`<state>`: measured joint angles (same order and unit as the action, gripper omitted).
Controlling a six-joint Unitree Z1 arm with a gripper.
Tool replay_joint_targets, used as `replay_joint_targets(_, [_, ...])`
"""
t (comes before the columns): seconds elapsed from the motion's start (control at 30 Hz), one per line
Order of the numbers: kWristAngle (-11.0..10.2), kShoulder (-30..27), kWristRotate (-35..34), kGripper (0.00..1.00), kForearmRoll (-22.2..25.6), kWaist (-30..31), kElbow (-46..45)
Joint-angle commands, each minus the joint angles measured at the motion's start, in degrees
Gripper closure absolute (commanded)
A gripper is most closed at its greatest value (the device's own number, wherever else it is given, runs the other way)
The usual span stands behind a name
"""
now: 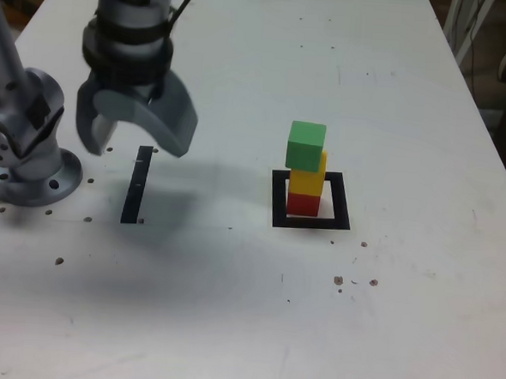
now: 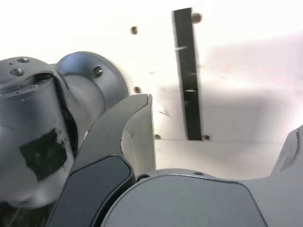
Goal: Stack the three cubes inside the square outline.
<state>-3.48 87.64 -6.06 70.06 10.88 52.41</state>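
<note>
White bench point(image 1: 219, 325) held a finished-looking stack.
Green cube point(image 1: 306, 147) topped yellow point(image 1: 308, 181) and red point(image 1: 303, 204) inside the square outline point(image 1: 343, 201), toward the bench's right edge; the pincer point(image 1: 132, 135) gaped wide, well apart.

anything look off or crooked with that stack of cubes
Yes: the green cube looks shifted toward the exterior view's left over the yellow cube, rather than squarely above it. The red cube sits inside the square outline. Nothing looks fallen.

Black strip point(image 2: 188, 75) between open fingers point(image 2: 142, 137)
</note>
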Motion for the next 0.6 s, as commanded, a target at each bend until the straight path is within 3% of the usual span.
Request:
replay_joint_targets(0.0, [0.1,-0.2,-0.2,0.01,-1.0,-0.5,-1.4])
replay_joint_targets(0.23, [-1.0,-2.0,0.2,0.01,-2.7,-2.5,-4.9])
replay_joint_targets(0.57, [-1.0,-3.9,-3.1,0.01,-5.5,-2.5,-7.4])
